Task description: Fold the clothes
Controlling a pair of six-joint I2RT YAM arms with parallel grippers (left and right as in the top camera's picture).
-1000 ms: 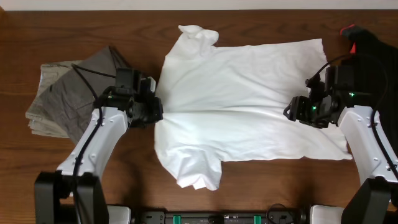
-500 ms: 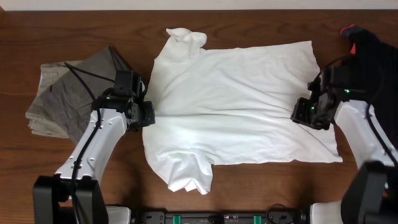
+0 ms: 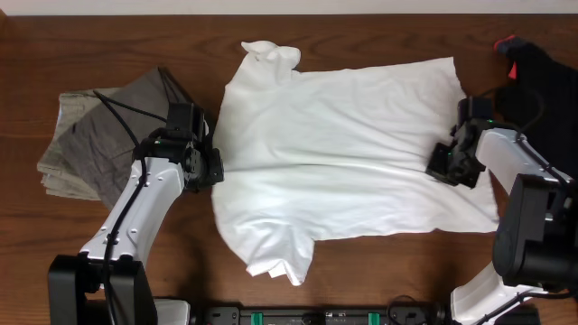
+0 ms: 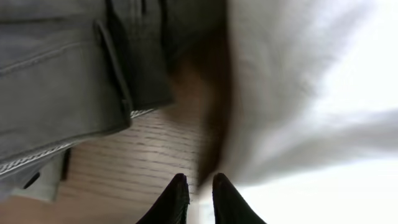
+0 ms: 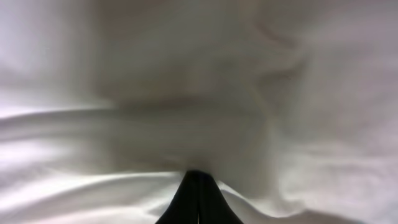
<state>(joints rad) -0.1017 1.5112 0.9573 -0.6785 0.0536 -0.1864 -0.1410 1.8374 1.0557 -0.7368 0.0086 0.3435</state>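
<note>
The white T-shirt (image 3: 334, 153) lies spread across the table's middle, neck and sleeves to the left, hem to the right. A taut crease runs through it between both grippers. My left gripper (image 3: 215, 167) is at the shirt's left edge. In the left wrist view its tips (image 4: 200, 183) stand nearly together with white cloth (image 4: 311, 93) beside them. My right gripper (image 3: 441, 164) is on the shirt, in from the hem; its tips (image 5: 198, 174) are shut, and folds of the shirt (image 5: 186, 81) gather at them.
Grey-khaki trousers (image 3: 90, 135) lie crumpled at the left, close behind the left arm, and show in the left wrist view (image 4: 56, 81). A black garment (image 3: 542, 77) with a red bit (image 3: 510, 45) lies at the far right. Bare wooden table (image 3: 379, 271) runs along the front.
The shirt has slid left with the left gripper. The right gripper has closed on the cloth in from the hem and turned slightly.
</note>
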